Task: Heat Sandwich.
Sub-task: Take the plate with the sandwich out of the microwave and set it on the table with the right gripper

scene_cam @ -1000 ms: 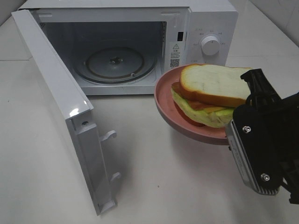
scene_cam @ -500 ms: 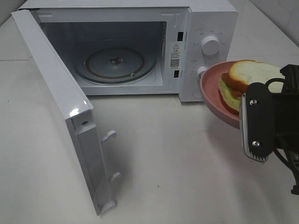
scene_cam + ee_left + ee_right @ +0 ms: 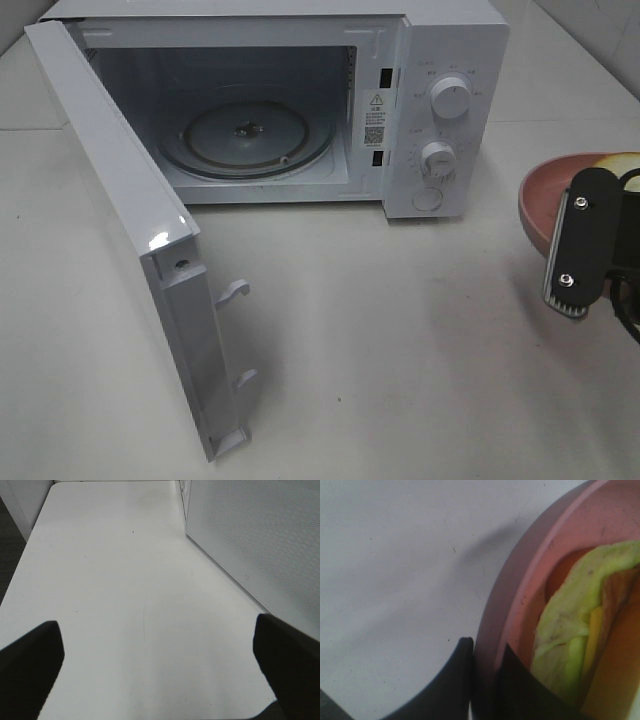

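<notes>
The sandwich (image 3: 570, 630), with its yellowish-green filling, lies on a round pink plate (image 3: 520, 580). My right gripper (image 3: 485, 652) is shut on the plate's rim, one finger outside and one inside. In the exterior high view the plate (image 3: 545, 195) hangs at the far right edge above the table. Only a sliver of the sandwich (image 3: 625, 160) shows there behind the black wrist. The white microwave (image 3: 440, 60) stands open with its glass turntable (image 3: 245, 135) bare. My left gripper (image 3: 160, 670) is open over bare table and holds nothing.
The microwave door (image 3: 130, 200) swings out to the left front, with its latch hooks facing right. Its outer face (image 3: 260, 540) stands close beside the left gripper. White tabletop (image 3: 380, 340) stretches in front of the microwave.
My right arm has carried the plate with the sandwich to the right, from in front of the microwave opening to the view's far right edge. The left gripper has stayed open.
</notes>
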Motion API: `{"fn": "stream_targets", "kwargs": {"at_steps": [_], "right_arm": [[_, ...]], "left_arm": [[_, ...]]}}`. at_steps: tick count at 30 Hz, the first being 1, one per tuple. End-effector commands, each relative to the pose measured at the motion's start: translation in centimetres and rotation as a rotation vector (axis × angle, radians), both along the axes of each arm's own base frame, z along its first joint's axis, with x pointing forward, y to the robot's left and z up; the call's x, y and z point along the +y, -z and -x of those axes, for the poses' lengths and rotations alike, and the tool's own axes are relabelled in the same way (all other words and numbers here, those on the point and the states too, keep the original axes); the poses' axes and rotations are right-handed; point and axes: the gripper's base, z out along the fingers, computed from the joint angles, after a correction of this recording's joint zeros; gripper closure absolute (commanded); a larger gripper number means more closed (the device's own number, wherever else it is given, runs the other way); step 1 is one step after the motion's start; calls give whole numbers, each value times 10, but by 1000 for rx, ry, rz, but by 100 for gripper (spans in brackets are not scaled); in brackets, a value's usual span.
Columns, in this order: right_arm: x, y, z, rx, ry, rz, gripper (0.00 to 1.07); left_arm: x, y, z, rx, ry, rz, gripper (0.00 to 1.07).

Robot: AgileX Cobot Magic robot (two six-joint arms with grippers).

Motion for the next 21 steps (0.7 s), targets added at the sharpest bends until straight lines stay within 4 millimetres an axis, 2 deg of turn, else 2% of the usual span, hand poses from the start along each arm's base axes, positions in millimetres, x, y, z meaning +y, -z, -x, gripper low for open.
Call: {"fn": "stream_targets", "kwargs": {"at_steps": [1,11,21], "right_arm": [[-8,-3,1,-37,117,14,107],[-11,-4,3,-70,309,-48,107],[-8,2,-5,-100,363,-73,107]], "left_arm": [[0,-1,2,-28,-4,5,9],[0,-1,2,-28,-4,5,9],[0,-1,2,-28,-4,5,9]]}}
